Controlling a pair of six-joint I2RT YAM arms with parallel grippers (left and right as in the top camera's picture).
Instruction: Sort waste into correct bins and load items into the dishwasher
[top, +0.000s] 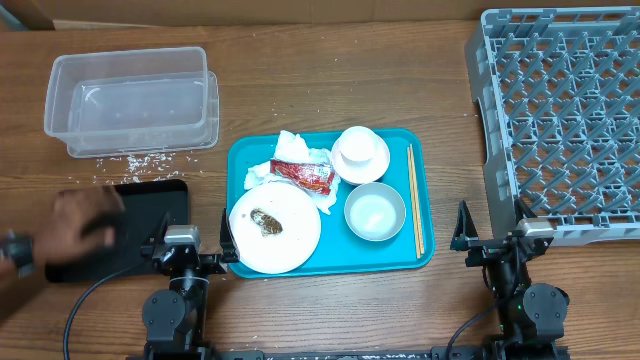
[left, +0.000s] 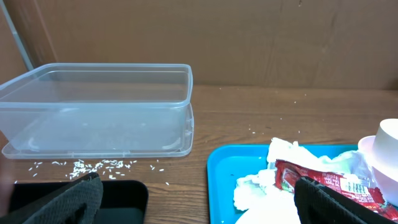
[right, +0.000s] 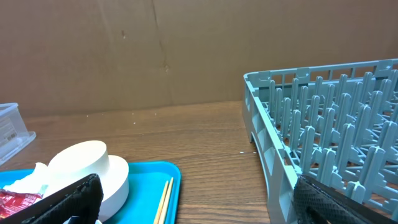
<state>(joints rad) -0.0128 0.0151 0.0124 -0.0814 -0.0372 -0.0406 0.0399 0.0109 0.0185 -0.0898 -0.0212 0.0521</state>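
Observation:
On a teal serving tray (top: 340, 258) lie a white plate (top: 297, 240) with a brown food scrap (top: 268, 223), a crumpled napkin (top: 296, 152), a red wrapper (top: 306, 176), an upturned white bowl (top: 360, 152), an upright bowl (top: 375, 212) and chopsticks (top: 414, 200). The clear tub (top: 130, 100) stands at the back left, with rice grains (top: 140, 160) scattered before it and the black tray (top: 160, 205) nearer. The grey dish rack (top: 565, 120) fills the right. My left gripper (top: 190, 240) (left: 199, 208) is open between the black tray and the teal tray. My right gripper (top: 490, 235) (right: 196, 202) is open between chopsticks and rack.
A person's hand (top: 75, 225) moves above the left part of the black tray. A brown cardboard wall (right: 155, 56) closes off the back of the table. Bare wood lies between the teal tray and the rack.

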